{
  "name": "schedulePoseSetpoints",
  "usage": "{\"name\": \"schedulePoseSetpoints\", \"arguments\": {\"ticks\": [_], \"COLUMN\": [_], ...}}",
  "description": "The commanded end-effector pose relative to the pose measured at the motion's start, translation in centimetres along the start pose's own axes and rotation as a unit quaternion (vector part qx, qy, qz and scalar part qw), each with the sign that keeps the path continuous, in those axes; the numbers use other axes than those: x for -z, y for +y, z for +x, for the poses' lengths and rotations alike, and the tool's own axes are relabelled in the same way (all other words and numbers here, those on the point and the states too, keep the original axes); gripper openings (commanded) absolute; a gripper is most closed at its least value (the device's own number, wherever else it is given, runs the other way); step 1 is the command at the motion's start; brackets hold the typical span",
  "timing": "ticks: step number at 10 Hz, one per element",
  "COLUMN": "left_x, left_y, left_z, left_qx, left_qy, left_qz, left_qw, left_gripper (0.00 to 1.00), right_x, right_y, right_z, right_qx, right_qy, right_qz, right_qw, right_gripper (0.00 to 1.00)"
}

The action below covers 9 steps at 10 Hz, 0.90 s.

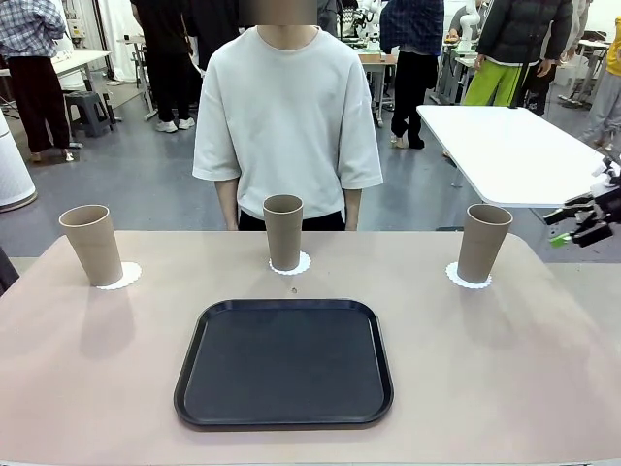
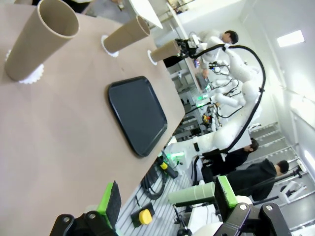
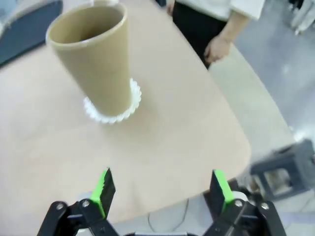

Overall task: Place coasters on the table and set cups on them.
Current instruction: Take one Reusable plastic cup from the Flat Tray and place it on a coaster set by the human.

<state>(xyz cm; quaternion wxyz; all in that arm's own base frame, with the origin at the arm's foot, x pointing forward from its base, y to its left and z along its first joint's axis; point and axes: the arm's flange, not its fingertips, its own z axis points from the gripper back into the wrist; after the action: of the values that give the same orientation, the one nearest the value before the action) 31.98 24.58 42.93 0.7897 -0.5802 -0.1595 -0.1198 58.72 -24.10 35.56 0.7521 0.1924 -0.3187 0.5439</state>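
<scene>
Right wrist view: my right gripper (image 3: 160, 189) is released, jaws wide and holding nothing, just off the table (image 3: 187, 128) edge. Ahead of it one cup (image 3: 96, 61) stands on its coaster (image 3: 129, 105). My left gripper (image 2: 165, 199) is likewise released and empty, well back from the other cups (image 1: 283, 231) and the tray (image 1: 284, 361). All three cups sit on coasters, so I judge placement complete; the next move calls only for retracting clear.

You were working in a robotics lab: white robot arms (image 2: 231, 93) with trailing cables stood at other stations, white worktables (image 1: 509, 155) filled the grey-floored hall, and people stood about
</scene>
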Motion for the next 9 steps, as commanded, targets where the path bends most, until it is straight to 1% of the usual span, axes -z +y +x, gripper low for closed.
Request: {"name": "schedulePoseSetpoints", "arguments": {"ticks": [1, 2, 3, 4, 5, 7, 8, 9], "left_x": [-0.2, -0.2, -0.2, -0.2, -0.2, -0.2, -0.2, -0.2], "left_y": [-0.1, -0.1, -0.1, -0.1, -0.1, -0.1, -0.1, -0.1], "left_z": [-0.1, -0.1, -0.1, -0.1, -0.1, -0.1, -0.1, -0.1], "left_qx": [0.003, 0.003, 0.003, 0.003, 0.003, 0.003, 0.003, 0.003], "left_qy": [-0.004, -0.004, -0.004, -0.004, -0.004, -0.004, -0.004, -0.004], "left_qz": [0.0, 0.0, 0.0, 0.0, 0.0, 0.0, 0.0, 0.0], "left_qw": [1.0, 1.0, 1.0, 1.0, 1.0, 1.0, 1.0, 1.0], "left_gripper": [1.0, 1.0, 1.0, 1.0, 1.0, 1.0, 1.0, 1.0], "right_x": [-1.4, -2.2, -2.7, -3.0, -3.2, -4.3, -4.5, -5.3], "right_y": [6.3, 8.6, 11.2, 13.4, 15.9, 20.6, 21.8, 22.0], "right_z": [4.8, 7.3, 10.1, 12.2, 14.4, 18.4, 19.4, 19.8], "right_qx": [-0.065, -0.097, -0.118, -0.13, -0.147, -0.178, -0.191, -0.203], "right_qy": [0.144, 0.202, 0.266, 0.302, 0.323, 0.338, 0.333, 0.309], "right_qz": [-0.002, -0.017, -0.024, -0.029, -0.028, -0.043, -0.049, -0.054], "right_qw": [0.987, 0.974, 0.956, 0.944, 0.935, 0.923, 0.922, 0.928], "right_gripper": [1.0, 1.0, 1.0, 1.0, 1.0, 1.0, 1.0, 1.0]}}
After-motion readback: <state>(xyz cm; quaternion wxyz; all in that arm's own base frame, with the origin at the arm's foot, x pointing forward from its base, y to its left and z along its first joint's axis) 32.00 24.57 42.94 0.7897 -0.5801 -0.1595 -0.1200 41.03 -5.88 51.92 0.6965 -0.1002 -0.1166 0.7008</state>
